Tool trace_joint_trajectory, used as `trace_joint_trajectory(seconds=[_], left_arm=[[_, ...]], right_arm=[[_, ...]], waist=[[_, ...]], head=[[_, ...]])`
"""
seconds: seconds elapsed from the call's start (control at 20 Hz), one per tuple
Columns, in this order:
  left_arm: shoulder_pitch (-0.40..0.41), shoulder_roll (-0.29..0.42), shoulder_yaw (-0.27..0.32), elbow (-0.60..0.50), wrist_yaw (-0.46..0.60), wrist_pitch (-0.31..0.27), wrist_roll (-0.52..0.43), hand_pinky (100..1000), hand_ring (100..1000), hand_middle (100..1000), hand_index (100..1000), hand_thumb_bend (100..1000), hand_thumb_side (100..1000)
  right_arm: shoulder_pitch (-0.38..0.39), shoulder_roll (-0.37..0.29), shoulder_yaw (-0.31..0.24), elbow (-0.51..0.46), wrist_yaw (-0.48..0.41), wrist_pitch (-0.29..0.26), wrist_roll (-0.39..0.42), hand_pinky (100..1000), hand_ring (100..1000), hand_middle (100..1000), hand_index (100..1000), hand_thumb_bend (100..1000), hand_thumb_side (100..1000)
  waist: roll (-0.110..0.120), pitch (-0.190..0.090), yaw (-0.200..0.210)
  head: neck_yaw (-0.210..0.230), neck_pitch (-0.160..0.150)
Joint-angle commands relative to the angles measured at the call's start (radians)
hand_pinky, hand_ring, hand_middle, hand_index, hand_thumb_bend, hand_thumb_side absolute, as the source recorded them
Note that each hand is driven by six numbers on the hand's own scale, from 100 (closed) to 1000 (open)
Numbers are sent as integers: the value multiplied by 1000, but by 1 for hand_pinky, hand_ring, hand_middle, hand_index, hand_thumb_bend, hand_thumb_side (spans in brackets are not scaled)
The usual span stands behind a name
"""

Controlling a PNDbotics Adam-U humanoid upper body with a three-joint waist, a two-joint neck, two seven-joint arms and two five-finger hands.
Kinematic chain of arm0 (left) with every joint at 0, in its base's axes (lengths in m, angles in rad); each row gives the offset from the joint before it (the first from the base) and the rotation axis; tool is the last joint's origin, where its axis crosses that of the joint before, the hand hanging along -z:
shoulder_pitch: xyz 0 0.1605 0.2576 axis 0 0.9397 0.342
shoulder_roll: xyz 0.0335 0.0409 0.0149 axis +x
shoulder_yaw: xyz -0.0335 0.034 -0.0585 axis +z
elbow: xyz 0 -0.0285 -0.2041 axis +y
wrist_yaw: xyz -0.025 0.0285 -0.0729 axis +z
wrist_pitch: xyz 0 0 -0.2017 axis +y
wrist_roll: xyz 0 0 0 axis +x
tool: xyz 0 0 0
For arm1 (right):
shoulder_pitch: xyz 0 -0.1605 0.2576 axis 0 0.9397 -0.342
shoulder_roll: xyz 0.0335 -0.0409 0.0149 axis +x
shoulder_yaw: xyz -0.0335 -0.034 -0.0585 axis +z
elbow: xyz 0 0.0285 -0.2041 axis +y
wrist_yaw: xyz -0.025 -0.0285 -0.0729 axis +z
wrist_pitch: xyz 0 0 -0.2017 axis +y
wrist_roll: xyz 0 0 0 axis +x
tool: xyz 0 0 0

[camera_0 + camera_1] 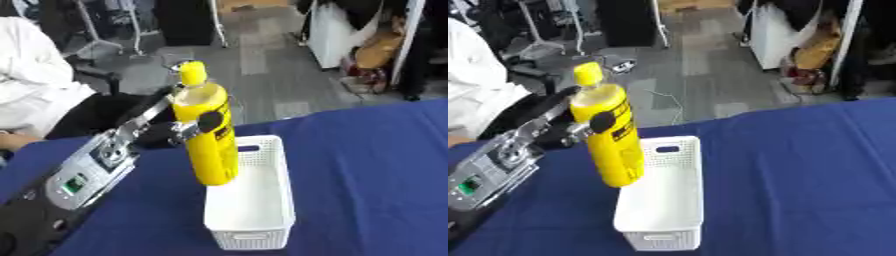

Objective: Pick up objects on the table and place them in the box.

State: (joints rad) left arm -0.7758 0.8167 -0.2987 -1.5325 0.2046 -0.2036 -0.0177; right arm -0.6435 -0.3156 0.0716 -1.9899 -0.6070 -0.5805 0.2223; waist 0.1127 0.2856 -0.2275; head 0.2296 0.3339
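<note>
While the white box (254, 205) stands near the far edge of the blue-covered table (376, 165), nothing shows inside it; it is a long rectangular plastic basket with perforated walls and a slot handle at its far end. Above its left rim the left hand (179, 131) grasps a yellow bottle (208, 135), upright, smooth and cylindrical, with a yellow cap and dark label.

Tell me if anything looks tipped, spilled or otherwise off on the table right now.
Nothing is spilled or damaged. The yellow bottle is off the table, held nearly upright by the left hand over the left wall of the white box. The box looks empty and sits slightly askew on the blue table.
</note>
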Motion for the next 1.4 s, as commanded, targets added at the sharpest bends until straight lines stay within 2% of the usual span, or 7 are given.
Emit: trace_joint_trajectory(seconds=[0.05, 0.25, 0.8, 0.85, 0.95, 1.05, 1.4], left_arm=[[-26, 5, 1, 13, -11, -32, 11, 100, 100, 100, 427, 214, 746], [-31, -4, -2, 33, -21, -74, 23, 100, 100, 100, 454, 211, 752], [-34, -14, -7, 72, -62, -125, -11, 169, 234, 329, 533, 189, 785], [-35, -14, -7, 73, -64, -129, -11, 238, 343, 441, 611, 228, 802], [-34, -12, -15, 71, -77, -144, -47, 573, 757, 851, 1000, 538, 835], [-32, -10, -25, 69, -80, -160, -129, 888, 973, 1000, 1000, 757, 922], [-40, -7, 3, 86, -61, -179, -265, 951, 1000, 1000, 1000, 851, 984]], right_arm=[[-22, -1, 0, -10, -6, 0, 4, 294, 368, 476, 663, 100, 952], [-28, 4, 0, -10, -9, 0, 5, 293, 367, 476, 663, 100, 953], [-37, 9, 0, -10, -10, 1, 3, 291, 367, 475, 662, 100, 955], [-37, 10, 0, -10, -10, 0, 3, 291, 366, 475, 662, 100, 955], [-38, 10, 0, -10, -11, -1, 2, 290, 366, 475, 662, 100, 960], [-39, 10, 0, -10, -12, -2, 1, 290, 366, 475, 662, 100, 966], [-38, 9, 0, -10, -11, -3, -1, 290, 366, 475, 663, 100, 965]], waist=[[-3, -14, -4], [-1, -12, -11], [5, -10, -18], [6, -10, -19], [7, -10, -20], [8, -10, -20], [7, -10, -17]], head=[[10, -10], [11, -14], [10, -16], [10, -16], [10, -15], [10, -14], [7, -12]])
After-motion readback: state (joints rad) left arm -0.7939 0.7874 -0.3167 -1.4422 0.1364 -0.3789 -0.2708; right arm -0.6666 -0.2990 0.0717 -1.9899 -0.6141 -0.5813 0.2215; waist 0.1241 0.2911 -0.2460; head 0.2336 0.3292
